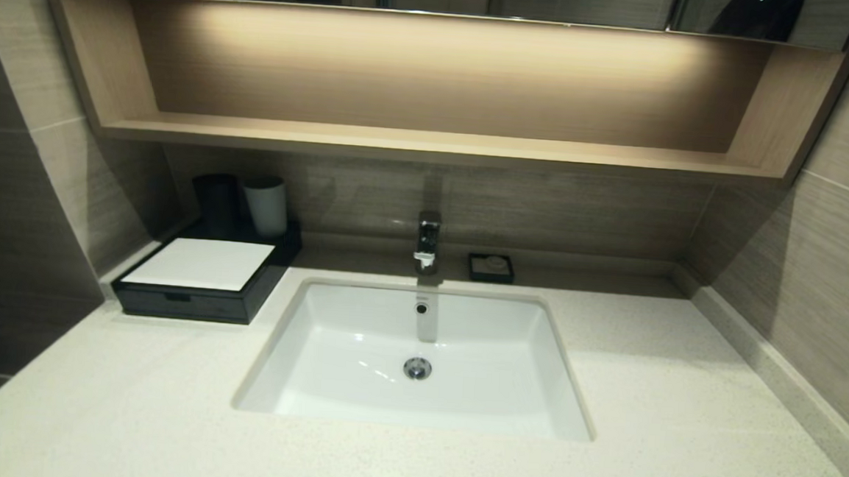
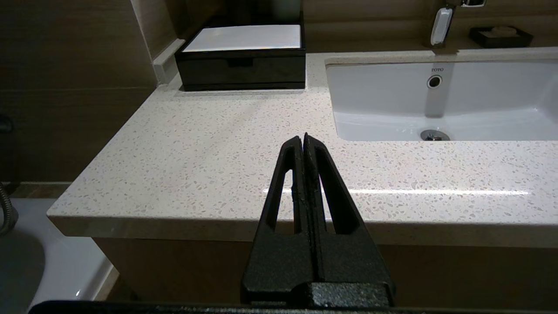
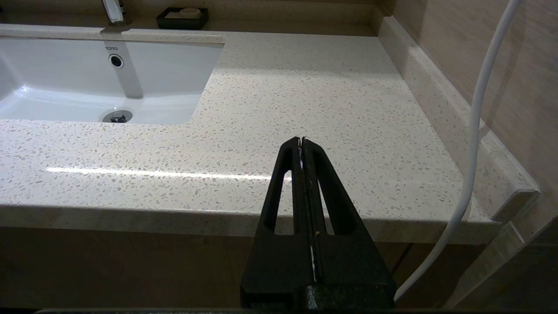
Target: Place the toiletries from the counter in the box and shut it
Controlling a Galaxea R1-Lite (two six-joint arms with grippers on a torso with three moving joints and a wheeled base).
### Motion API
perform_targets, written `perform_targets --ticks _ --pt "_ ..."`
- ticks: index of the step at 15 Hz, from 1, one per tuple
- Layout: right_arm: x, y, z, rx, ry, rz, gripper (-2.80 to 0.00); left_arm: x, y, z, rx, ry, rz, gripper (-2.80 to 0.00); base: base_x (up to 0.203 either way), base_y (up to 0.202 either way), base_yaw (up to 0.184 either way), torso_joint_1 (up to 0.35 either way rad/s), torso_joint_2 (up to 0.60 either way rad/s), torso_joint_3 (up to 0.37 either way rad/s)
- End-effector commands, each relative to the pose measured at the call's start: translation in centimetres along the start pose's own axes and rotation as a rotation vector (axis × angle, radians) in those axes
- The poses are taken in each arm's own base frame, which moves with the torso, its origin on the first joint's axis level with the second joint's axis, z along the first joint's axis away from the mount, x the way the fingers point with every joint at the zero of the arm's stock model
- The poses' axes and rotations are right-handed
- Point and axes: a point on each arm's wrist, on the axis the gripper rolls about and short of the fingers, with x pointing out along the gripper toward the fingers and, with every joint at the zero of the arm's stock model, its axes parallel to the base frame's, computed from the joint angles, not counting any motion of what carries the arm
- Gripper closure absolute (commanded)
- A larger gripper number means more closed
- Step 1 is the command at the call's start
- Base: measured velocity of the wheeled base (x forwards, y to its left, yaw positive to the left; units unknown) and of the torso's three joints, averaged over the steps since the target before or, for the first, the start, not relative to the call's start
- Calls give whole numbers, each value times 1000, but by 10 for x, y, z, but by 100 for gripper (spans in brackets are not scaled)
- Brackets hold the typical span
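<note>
The black box (image 1: 204,284) sits closed with its white lid on, at the back left of the speckled surface (image 1: 680,402), beside the sink (image 1: 417,356). The left gripper (image 2: 303,138) and right gripper (image 3: 302,140) wait at the front edge, jaws clenched on nothing.

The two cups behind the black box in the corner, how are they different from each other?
The dark cylindrical cup is black, while the pale cylindrical cup is off-white. The dark one stands nearer the left wall and the pale one nearer the chrome faucet. Both stand upright, side by side, at the back of the black box with the white top, and look alike in size.
</note>
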Motion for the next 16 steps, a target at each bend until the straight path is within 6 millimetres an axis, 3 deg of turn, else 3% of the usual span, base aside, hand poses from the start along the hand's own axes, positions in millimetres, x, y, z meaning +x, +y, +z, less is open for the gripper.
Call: perform_targets --ticks 1,16 --pt "0 0 0 0 0 1 0 1 0 -6 -4 20 0 0 0 0 0 0 0 0" --pt "0 0 0 0 0 1 0 1 0 -6 -28 18 4 0 0 0 0 0 0 0"
